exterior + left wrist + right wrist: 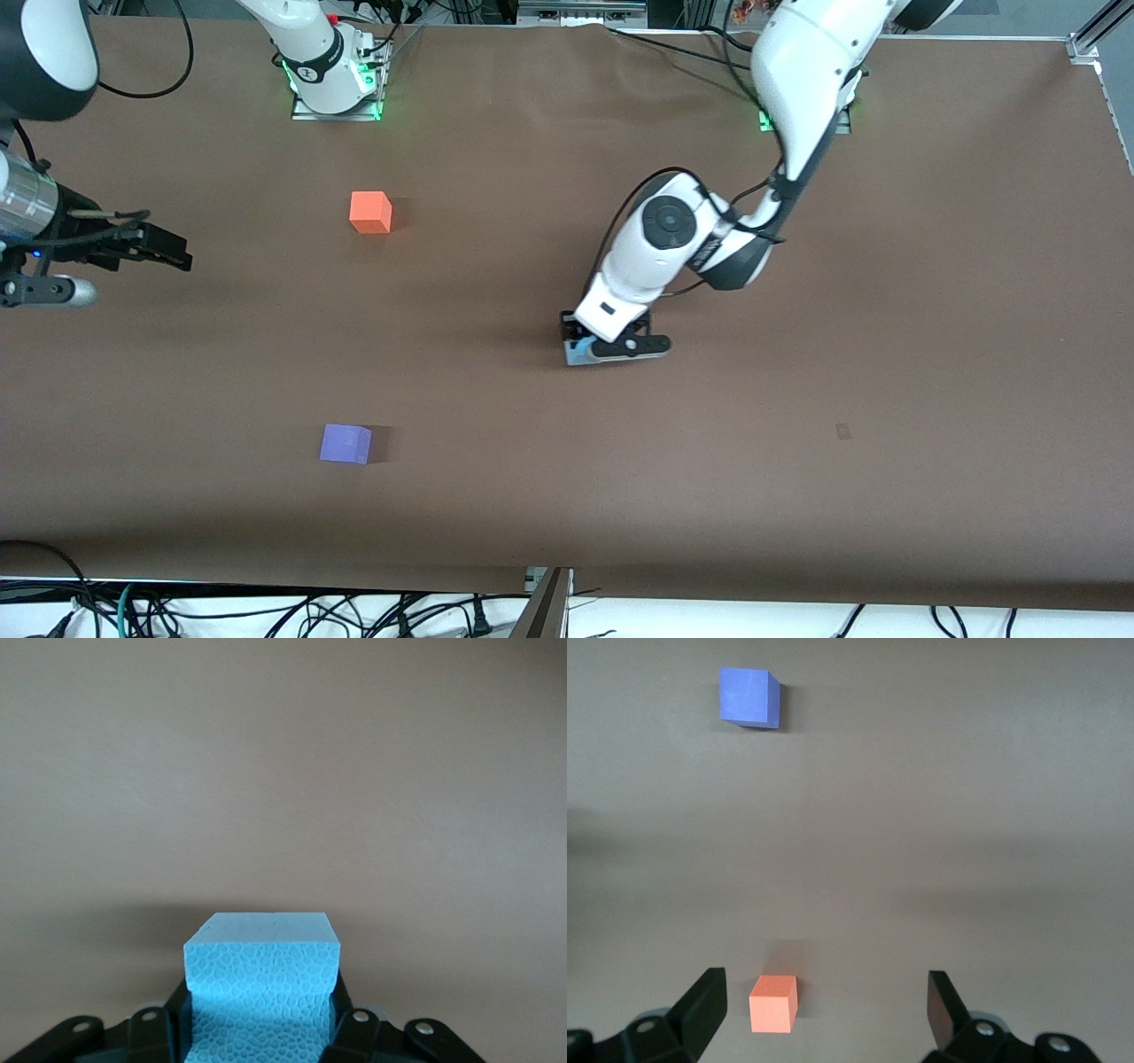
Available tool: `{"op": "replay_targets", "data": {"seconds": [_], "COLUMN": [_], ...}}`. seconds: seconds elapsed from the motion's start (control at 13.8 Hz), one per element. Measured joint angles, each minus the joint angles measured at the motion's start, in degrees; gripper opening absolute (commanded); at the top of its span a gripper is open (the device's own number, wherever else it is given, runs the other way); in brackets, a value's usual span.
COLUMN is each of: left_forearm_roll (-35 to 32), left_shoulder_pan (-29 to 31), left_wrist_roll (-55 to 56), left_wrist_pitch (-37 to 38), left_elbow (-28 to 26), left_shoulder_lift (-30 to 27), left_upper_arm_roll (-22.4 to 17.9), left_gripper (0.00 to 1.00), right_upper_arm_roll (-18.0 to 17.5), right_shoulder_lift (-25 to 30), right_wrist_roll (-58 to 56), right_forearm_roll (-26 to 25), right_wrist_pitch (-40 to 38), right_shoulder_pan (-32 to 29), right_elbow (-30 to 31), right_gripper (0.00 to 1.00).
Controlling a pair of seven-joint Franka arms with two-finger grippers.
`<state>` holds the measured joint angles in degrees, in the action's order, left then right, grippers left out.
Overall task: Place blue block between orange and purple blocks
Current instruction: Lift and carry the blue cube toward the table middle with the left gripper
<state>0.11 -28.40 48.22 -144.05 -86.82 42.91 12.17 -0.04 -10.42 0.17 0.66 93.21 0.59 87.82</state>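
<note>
Left arm shell: the glossy white, rounded plastic casing tapered toward a dark grey elbow joint.
Left arm joint cap: a round dark grey disc sat on the white wrist housing, above the gripper.
Left arm cable: a thin black cable looped beside that disc.
Left gripper: the black two-finger gripper had matte black fingers with silver screw heads.
Right arm base: the white column stood on a metal plate lit green, near the red button.
Right gripper: the black two-finger gripper showed wedge-shaped black fingers, with a silver cylinder above them.
</note>
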Motion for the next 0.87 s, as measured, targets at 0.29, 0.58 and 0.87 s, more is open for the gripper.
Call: {"op": "replay_targets", "data": {"seconds": [0.29, 0.58, 0.87], "left_forearm_roll": [0.0, -0.1, -0.3], "left_shoulder_pan": [-3.3, -4.1, -4.0], "left_wrist_roll": [5.9, 8.8, 8.8], "left_wrist_pitch": [-0.1, -0.1, -0.1], "left_elbow": [6.1, 8.8, 10.0], "left_shoulder_lift": [7.0, 8.7, 8.8], "left_upper_arm_roll": [-0.3, -0.5, -1.4], "left_gripper": [0.20, 1.00, 1.00], "right_upper_arm_roll": [0.0, 0.0, -0.3], "right_shoulder_lift": [-0.6, -0.7, -2.4], "right_wrist_roll": [0.0, 0.0, 0.0], "right_forearm_roll": [0.3, 0.4, 0.5], "right_wrist_pitch": [0.4, 0.4, 1.0], "right_shoulder_pan": [-0.1, -0.1, 0.1], "right_elbow": [-0.1, -0.1, -0.1], "right_gripper": [1.00, 1.00, 1.00]}}
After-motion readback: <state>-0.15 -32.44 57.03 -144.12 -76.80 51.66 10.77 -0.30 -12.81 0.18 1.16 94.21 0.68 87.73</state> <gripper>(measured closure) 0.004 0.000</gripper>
